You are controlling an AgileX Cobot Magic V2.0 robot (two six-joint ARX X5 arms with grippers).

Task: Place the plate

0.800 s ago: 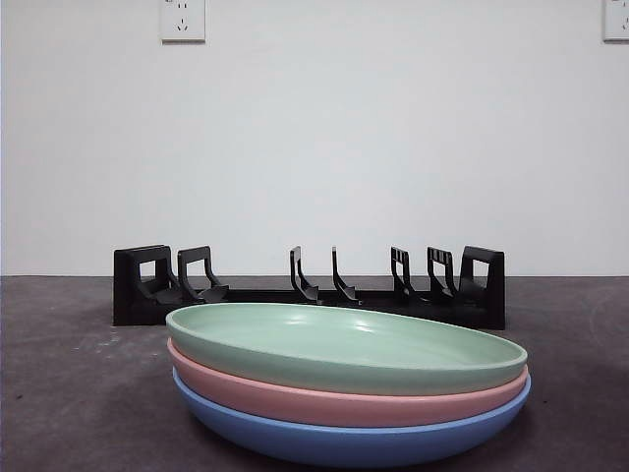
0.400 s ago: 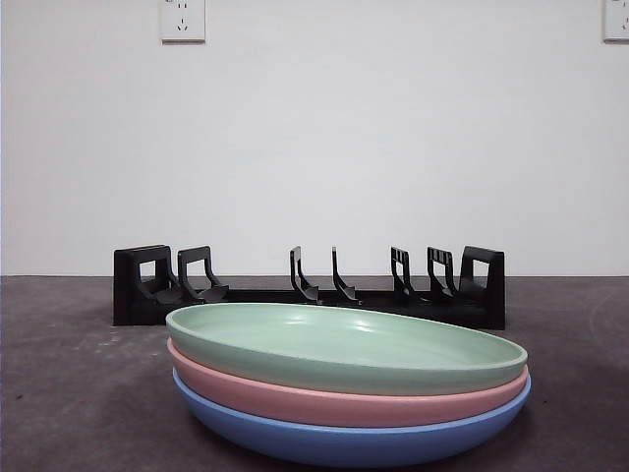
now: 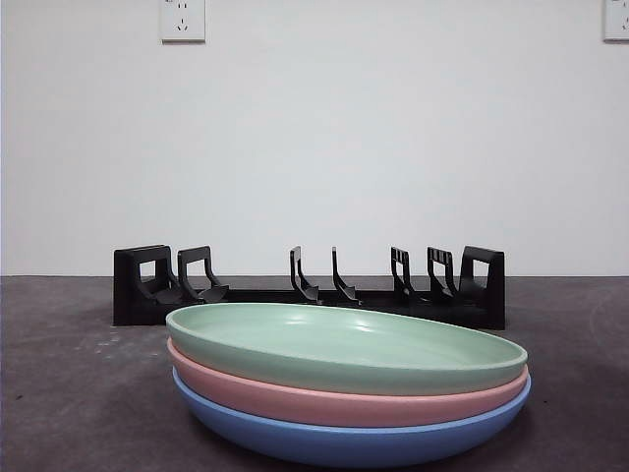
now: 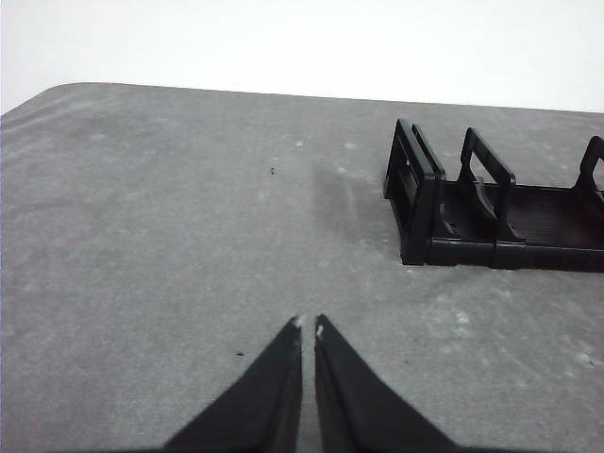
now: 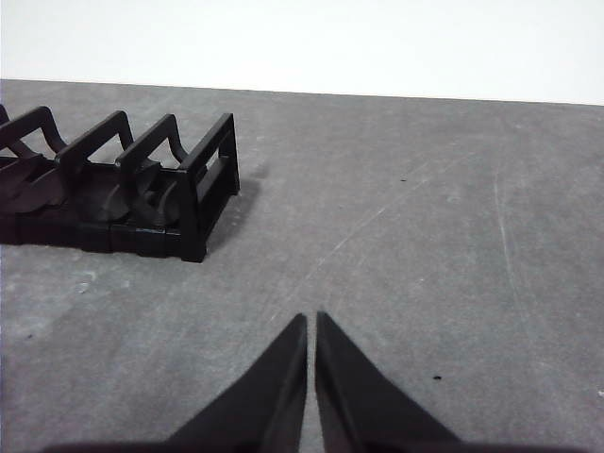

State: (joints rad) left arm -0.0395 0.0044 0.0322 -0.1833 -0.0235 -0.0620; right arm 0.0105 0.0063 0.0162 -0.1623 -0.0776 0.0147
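A green plate (image 3: 344, 346) sits on a pink plate (image 3: 324, 395) and a blue plate (image 3: 334, 438), near the table's (image 3: 59, 393) front edge. A black rack (image 3: 310, 290) stands behind them. The left gripper (image 4: 308, 327) and right gripper (image 5: 311, 321) are nearly closed and hold nothing.

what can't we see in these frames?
- Blue plate: underside hidden, facing the table.
- Pink plate: inside hidden by the green plate.
- Rack: lower middle hidden behind the stack; cut off by an edge in both wrist views.
- Plates: outside both wrist views.
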